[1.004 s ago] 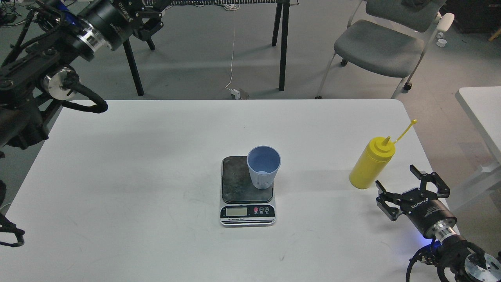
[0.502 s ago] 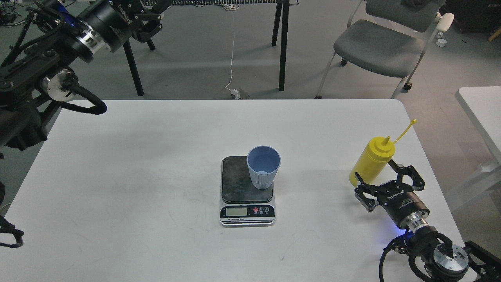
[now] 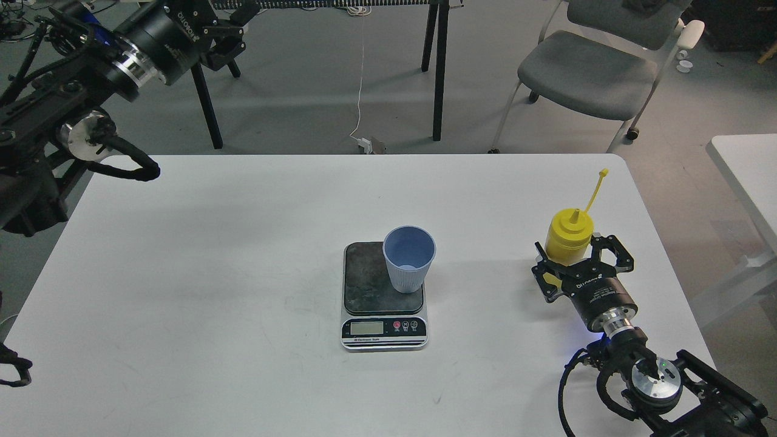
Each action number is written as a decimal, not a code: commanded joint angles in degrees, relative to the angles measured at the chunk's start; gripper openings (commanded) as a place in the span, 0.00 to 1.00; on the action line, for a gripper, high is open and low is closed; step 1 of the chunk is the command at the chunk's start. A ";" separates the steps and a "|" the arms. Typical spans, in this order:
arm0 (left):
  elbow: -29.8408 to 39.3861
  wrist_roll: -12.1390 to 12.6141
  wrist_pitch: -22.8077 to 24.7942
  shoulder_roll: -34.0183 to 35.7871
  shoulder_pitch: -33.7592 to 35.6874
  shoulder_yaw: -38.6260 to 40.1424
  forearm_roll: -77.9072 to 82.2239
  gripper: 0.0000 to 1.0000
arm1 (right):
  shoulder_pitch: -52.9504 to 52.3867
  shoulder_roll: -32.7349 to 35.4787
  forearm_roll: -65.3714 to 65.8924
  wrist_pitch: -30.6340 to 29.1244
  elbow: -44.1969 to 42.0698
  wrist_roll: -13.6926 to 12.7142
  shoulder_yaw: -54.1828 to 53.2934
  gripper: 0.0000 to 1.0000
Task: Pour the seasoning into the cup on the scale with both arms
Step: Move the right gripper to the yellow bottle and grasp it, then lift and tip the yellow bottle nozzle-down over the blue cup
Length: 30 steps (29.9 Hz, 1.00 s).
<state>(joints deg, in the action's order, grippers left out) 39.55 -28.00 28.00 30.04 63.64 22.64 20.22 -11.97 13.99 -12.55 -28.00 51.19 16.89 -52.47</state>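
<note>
Seasoning (image 3: 569,237) base behind right hand (image 3: 581,264)

On my screen the table (image 3: 243,255) looks matt white laminate, faintly scuffed. The scale (image 3: 383,297) has a dull, worn dark platform and a glossy silver plastic front. The cup (image 3: 408,258) is matt, ribbed blue plastic; the seasoning (image 3: 569,236) smooth yellow plastic. My right claw (image 3: 581,262) is matt black, behind it a polished metal wrist ring.

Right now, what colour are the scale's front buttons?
One red, the other two greyish, on the small flat digital scale's silver front beside the LCD; the head view shows them.
</note>
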 commanded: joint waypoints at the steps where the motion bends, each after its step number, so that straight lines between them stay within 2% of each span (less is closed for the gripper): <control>1: 0.00 0.00 0.00 0.20 -0.01 0.04 -0.01 0.99 | 0.10 -0.28 7.36 0.00 0.40 4.64 -1.41 0.53; 2: 0.09 0.00 0.00 0.20 -0.01 0.04 -0.01 0.99 | 0.19 -0.28 8.67 0.00 0.75 4.73 -1.67 0.52; 4: 0.00 0.00 0.00 0.20 -0.01 0.04 -0.01 0.99 | 0.02 -0.28 10.17 0.00 1.46 4.73 -1.76 0.38; 6: 0.00 0.00 0.00 0.20 -0.01 0.04 -0.01 0.99 | -0.25 -0.11 12.72 0.00 2.16 4.73 -1.85 0.35; 7: 0.00 0.00 0.00 0.20 -0.01 0.04 -0.09 0.99 | -0.68 -0.02 14.21 0.00 2.94 4.82 -1.85 0.28; 8: 0.00 0.00 0.00 0.20 -0.01 0.04 -0.01 0.99 | -1.47 0.24 15.96 0.00 3.56 4.73 -1.76 0.26; 15: 0.09 0.00 0.00 0.20 -0.01 0.04 -0.09 0.99 | -10.60 2.88 41.26 0.00 9.19 4.73 -0.27 0.24; 18: 0.09 0.00 0.00 0.11 -0.09 0.13 -0.09 0.99 | -17.80 4.72 50.41 0.00 10.33 4.73 5.94 0.24; 25: 0.09 0.00 0.00 0.20 -0.09 0.39 -0.18 0.99 | -34.77 7.27 67.89 17.16 10.86 4.73 28.89 0.23; 30: 0.09 0.00 0.00 0.28 -0.27 0.39 -0.27 0.99 | -39.62 7.45 74.16 21.84 10.69 4.73 33.57 0.23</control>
<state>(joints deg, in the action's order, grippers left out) 39.64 -28.01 28.00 30.24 63.51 23.02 19.96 -49.12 21.27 58.64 -8.15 62.03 21.61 -20.99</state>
